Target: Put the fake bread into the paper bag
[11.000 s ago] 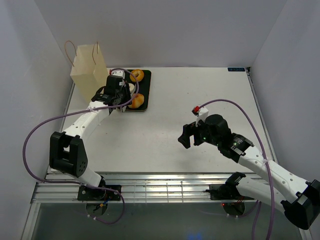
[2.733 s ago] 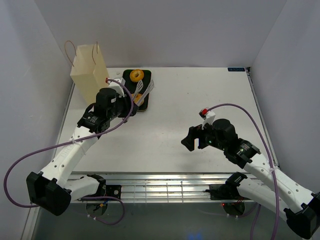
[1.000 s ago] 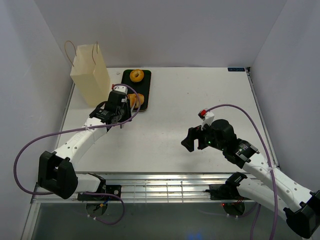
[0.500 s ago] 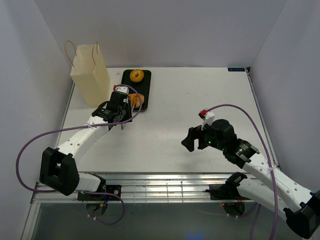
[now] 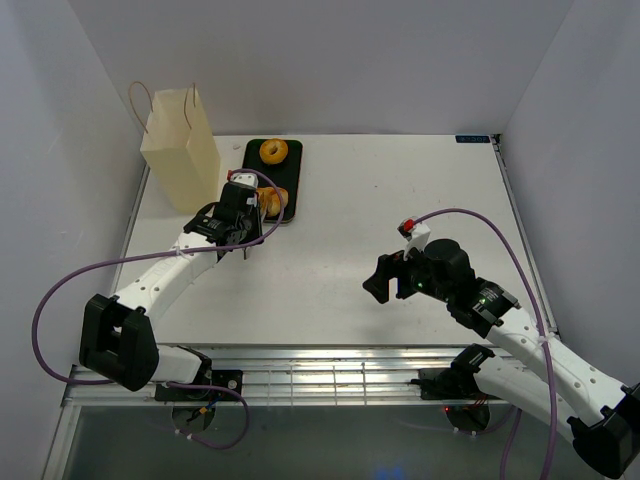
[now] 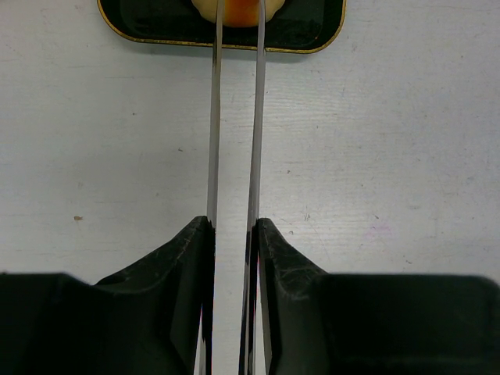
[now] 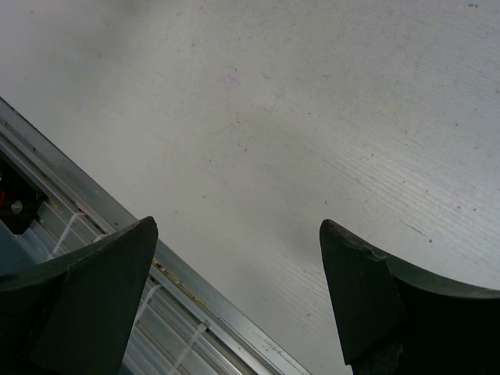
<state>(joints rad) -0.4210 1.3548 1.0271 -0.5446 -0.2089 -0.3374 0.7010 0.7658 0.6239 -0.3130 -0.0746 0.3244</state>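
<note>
The cream paper bag [image 5: 180,145] stands upright at the back left. Right of it lies the black tray [image 5: 293,172] with the orange-brown ring [image 5: 272,151] at its far end and the golden bun [image 5: 273,198] at its near end. My left gripper [image 5: 240,215] is shut on thin metal tongs [image 6: 237,117]. The tong blades reach to the bun [image 6: 241,9], both over it. The white ring and the flat tan piece do not show. My right gripper [image 5: 385,280] hangs open and empty over bare table [image 7: 238,289].
The tray's gold-edged near rim [image 6: 156,41] lies just beyond my left jaws. The table's metal front rail [image 7: 117,234] runs nearer to me than my right gripper. Grey walls close in the table on the left, back and right.
My left arm has come down from beside the bag to the tray's near end, bringing the tongs to the bun. It has hardly moved in the last half second. The right arm is still.
</note>
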